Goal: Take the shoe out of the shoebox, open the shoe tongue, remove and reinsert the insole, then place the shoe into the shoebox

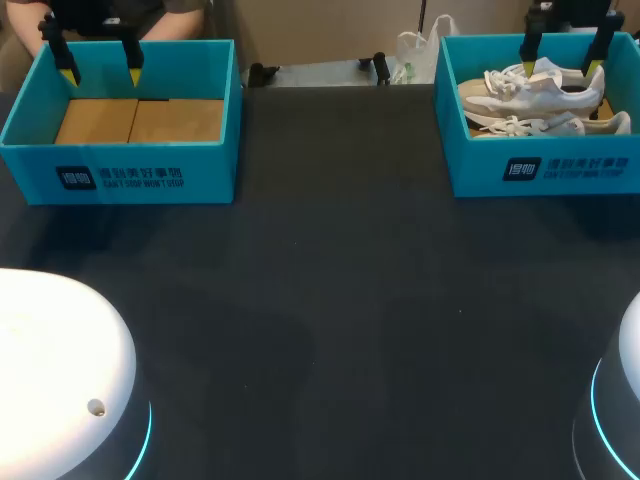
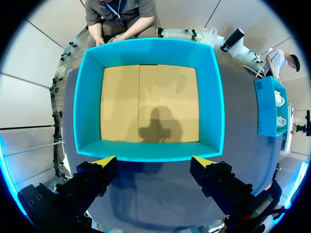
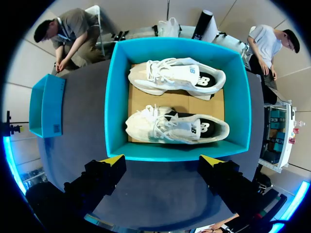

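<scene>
Two white shoes lie side by side in the teal shoebox (image 1: pixel 540 165) at the table's far right: one shoe (image 3: pixel 177 77) toward the box's far wall, the other shoe (image 3: pixel 177 127) closer to my right gripper. My right gripper (image 3: pixel 163 161) hangs open above that box's near wall, holding nothing; from the head camera its yellow tips (image 1: pixel 560 60) hover over the shoes (image 1: pixel 530 95). A second teal shoebox (image 1: pixel 120 165) at the far left is empty, showing its brown cardboard floor (image 2: pixel 148 104). My left gripper (image 2: pixel 153 161) hangs open above its near wall (image 2: pixel 146 151).
The dark table (image 1: pixel 330 300) stretches wide between and in front of the two boxes. The white bases of my arms (image 1: pixel 60 370) sit at the near corners.
</scene>
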Robot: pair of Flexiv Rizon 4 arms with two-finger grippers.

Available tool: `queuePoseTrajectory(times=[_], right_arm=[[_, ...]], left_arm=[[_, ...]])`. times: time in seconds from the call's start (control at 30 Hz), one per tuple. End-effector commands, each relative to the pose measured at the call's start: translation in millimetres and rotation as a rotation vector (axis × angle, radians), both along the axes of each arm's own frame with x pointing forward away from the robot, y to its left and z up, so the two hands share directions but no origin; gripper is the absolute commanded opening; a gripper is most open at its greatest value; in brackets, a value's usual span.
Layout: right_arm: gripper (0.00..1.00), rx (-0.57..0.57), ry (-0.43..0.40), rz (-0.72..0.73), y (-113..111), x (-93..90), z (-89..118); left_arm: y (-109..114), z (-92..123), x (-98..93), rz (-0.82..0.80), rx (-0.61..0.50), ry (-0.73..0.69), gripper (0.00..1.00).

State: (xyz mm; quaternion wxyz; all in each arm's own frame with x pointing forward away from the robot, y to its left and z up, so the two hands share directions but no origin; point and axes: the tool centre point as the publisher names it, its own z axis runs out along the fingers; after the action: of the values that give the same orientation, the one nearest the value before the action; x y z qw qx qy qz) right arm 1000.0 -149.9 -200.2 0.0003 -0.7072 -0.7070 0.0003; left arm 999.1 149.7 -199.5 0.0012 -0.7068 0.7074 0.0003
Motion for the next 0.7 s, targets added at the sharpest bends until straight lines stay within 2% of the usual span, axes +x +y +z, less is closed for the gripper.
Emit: queuePoseTrajectory(times=[0.03,0.47,0.7], right_arm=[[1.0,0.0,0.0,0.0,0,-0.1,0],[1.0,0.0,0.0,0.0,0,-0.1,0],[1.0,0.003,-0.003,-0.033,-21,-7.0,-7]], left_arm=[[0,0,0.1,0.0,0.0,0.0,1.0],[0,0,0.1,0.0,0.0,0.0,1.0],[0,0,0.1,0.0,0.0,0.0,1.0]])
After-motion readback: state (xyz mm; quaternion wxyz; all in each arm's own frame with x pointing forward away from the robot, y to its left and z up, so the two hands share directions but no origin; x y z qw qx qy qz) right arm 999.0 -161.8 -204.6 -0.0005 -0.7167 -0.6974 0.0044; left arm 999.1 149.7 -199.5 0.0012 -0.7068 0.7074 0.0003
